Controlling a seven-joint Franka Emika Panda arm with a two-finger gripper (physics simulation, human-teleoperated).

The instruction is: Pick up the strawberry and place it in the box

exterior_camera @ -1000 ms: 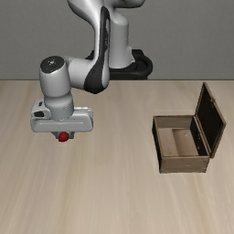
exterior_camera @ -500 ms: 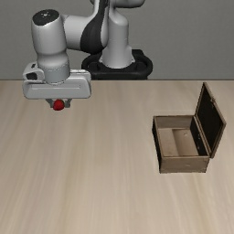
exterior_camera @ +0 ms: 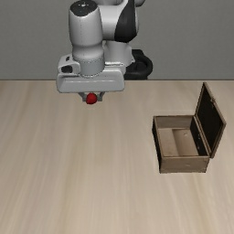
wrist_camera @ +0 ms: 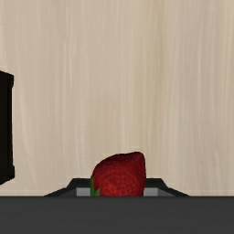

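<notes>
The strawberry [exterior_camera: 91, 99] is being gripped from two sides by the narrowed claw [exterior_camera: 91, 94] and is being held above the pale wooden worktop [exterior_camera: 55, 174]. The brown wooden box [exterior_camera: 183, 166] is being left standing on the worktop well apart from it, toward the exterior view's right, with its lid raised. In the wrist view the strawberry [wrist_camera: 119, 174] is being shown between the fingertips, with the box's dark edge [wrist_camera: 5, 128] off to one side.

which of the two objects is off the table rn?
The strawberry, gripped in the claw above the table; the open box sits on it.
</notes>
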